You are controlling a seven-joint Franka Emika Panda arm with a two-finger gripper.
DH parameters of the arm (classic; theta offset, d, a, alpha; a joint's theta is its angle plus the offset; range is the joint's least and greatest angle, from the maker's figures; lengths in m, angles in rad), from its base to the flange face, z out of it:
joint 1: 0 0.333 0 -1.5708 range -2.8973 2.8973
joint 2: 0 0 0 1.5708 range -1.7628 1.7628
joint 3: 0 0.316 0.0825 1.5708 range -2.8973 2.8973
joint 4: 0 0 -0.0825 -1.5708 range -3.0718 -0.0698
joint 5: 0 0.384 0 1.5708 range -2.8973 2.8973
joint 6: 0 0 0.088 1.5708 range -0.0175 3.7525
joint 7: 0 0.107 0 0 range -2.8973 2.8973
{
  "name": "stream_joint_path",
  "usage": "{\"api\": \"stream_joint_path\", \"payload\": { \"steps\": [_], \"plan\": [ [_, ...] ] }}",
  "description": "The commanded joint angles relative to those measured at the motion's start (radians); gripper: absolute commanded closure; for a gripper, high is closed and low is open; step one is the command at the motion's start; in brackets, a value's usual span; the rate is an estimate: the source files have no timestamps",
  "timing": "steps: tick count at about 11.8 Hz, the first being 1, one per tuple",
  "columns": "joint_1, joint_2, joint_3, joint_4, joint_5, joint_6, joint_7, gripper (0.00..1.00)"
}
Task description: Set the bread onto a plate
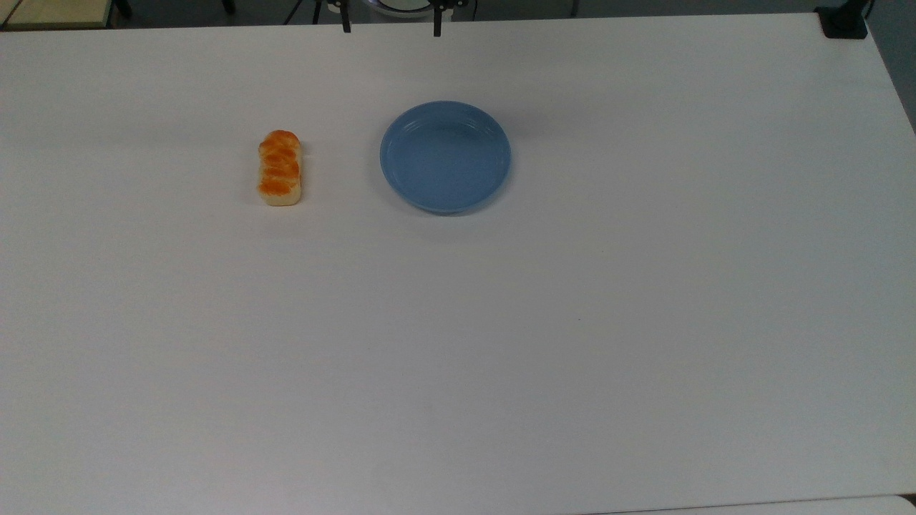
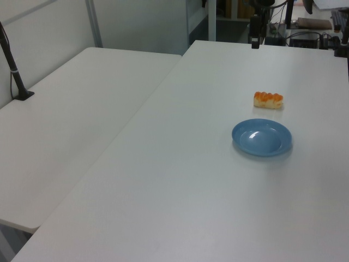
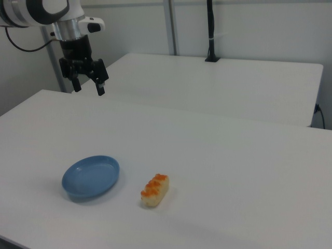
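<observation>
- The gripper hangs high above the table's far edge, its two fingers spread apart with nothing between them.
- In the right view, the bread lies well below and to the right of the fingers, its long axis running diagonally toward the lower left.
- It rests on bare table, near the plate but not touching.
- Glossy orange-brown braided top, pale cream sides; the blue plate holds nothing.
</observation>
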Motion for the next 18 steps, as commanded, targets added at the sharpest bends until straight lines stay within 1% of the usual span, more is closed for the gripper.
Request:
{"api": "stream_joint_path", "payload": {
  "steps": [1,8,10,14,15,16,17,18],
  "plan": [
    [0.016,-0.015,-0.017,0.004,0.015,-0.030,0.013,0.00],
    [0.016,-0.015,-0.017,-0.002,0.015,-0.027,0.004,0.00],
    [0.012,-0.026,-0.019,-0.029,0.015,0.019,0.003,0.00],
    [-0.046,-0.037,-0.020,-0.085,0.014,0.061,-0.040,0.00],
    [-0.081,-0.038,-0.019,-0.098,0.015,0.062,-0.062,0.00],
    [-0.091,-0.040,-0.020,-0.134,0.015,0.075,-0.097,0.00],
    [-0.109,-0.046,-0.020,-0.186,0.014,0.119,-0.112,0.00],
    [-0.134,-0.050,-0.020,-0.257,0.014,0.201,-0.113,0.00]
  ]
}}
